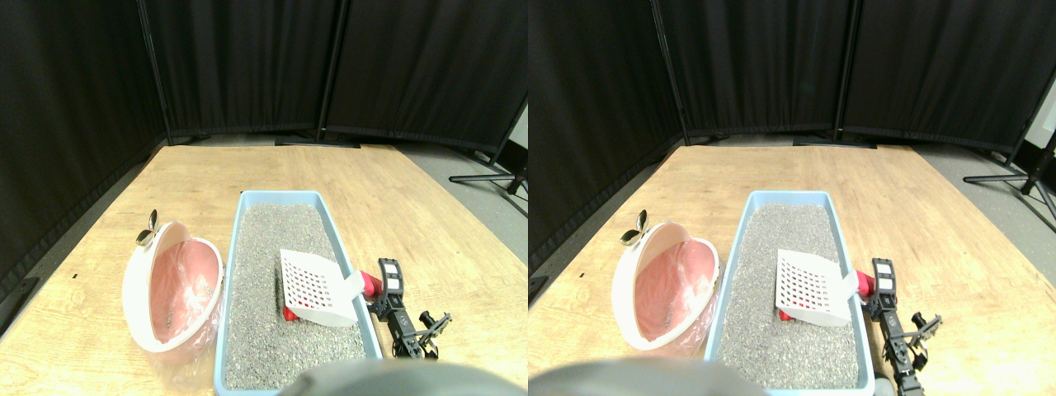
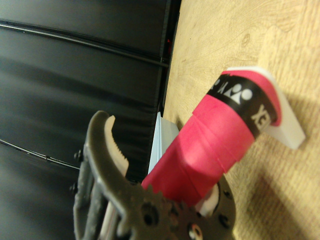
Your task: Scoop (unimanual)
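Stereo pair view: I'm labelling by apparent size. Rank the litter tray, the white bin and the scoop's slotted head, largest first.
1. Litter tray, clearly largest.
2. White bin.
3. Scoop's slotted head, smallest.

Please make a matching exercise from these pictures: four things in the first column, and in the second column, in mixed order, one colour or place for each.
Things:
1. scoop
2. tray
3. bowl
4. handle

Descriptions:
A. light blue, filled with grey litter
B. white with holes, above the litter
C. wrapped in red tape
D. white, lined with plastic, left of the tray

Pairs: 1-B, 2-A, 3-D, 4-C
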`<move>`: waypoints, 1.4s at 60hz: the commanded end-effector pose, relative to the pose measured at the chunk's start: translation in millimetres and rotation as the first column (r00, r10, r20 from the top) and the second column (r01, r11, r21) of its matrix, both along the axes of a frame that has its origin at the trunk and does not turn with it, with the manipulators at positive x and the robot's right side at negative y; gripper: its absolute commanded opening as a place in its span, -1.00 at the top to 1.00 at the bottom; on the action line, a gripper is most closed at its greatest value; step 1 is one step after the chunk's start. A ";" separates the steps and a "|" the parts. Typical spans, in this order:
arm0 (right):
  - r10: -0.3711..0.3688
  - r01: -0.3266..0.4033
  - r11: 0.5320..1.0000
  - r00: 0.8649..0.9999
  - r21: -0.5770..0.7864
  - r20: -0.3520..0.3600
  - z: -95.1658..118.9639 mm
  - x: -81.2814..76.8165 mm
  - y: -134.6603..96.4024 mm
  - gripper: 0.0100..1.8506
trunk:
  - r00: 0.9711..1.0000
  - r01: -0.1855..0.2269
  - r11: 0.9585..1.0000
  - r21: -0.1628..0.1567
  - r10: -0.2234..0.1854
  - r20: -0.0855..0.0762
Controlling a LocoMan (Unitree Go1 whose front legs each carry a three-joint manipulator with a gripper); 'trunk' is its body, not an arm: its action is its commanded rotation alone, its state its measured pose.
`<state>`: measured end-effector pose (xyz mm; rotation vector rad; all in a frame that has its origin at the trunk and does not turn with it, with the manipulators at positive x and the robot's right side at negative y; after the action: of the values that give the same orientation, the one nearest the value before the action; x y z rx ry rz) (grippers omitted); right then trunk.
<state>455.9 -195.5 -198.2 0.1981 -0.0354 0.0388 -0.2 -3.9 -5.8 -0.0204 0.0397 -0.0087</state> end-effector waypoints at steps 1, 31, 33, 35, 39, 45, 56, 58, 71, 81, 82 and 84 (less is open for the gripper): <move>-0.021 0.021 1.000 1.000 0.023 0.016 3.1 6.1 0.5 0.05 | 1.000 -0.004 1.000 -0.016 0.004 0.006; 0.041 -0.041 0.999 0.999 0.023 0.026 -0.7 17.6 -2.3 0.95 | 1.000 -0.014 1.000 -0.016 0.014 -0.003; 0.040 -0.041 0.999 0.999 0.026 0.026 -0.7 17.6 -2.2 0.95 | 1.000 -0.015 1.000 -0.016 0.014 -0.003; 0.042 -0.043 0.999 0.999 0.026 0.028 0.0 16.8 -2.0 0.95 | 1.000 -0.016 1.000 -0.016 0.016 -0.003; 0.058 -0.058 0.998 0.998 0.017 0.028 2.3 14.6 -1.9 0.95 | 1.000 -0.017 1.000 -0.017 0.017 -0.003; 0.073 -0.073 0.997 0.997 0.004 0.028 5.6 10.9 -1.8 0.95 | 1.000 -0.025 1.000 -0.019 0.025 0.000; 0.157 -0.150 0.985 0.983 -0.082 0.094 19.9 5.2 0.0 0.95 | 0.999 -0.033 0.999 -0.027 0.033 0.002; 0.166 -0.157 0.983 0.981 -0.092 0.104 22.8 4.7 0.3 0.95 | 0.999 -0.037 0.999 -0.030 0.037 0.000; 0.237 -0.204 0.960 0.957 -0.193 0.167 54.2 2.4 0.0 0.95 | 0.999 -0.054 0.997 -0.054 0.054 -0.001; 0.272 -0.211 0.937 0.941 -0.280 0.200 72.3 4.7 -0.7 0.95 | 0.998 -0.068 0.995 -0.075 0.067 -0.005; 0.281 -0.211 0.928 0.937 -0.308 0.206 75.2 6.9 -1.3 0.95 | 0.998 -0.070 0.994 -0.079 0.070 -0.005; 0.283 -0.209 0.926 0.936 -0.314 0.210 76.3 8.1 -1.5 0.95 | 0.997 -0.075 0.994 -0.084 0.074 -0.007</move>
<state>462.8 -198.8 -135.3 -0.0837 -0.1677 0.3053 -2.6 -2.0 -3.5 -0.0863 0.0265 0.0429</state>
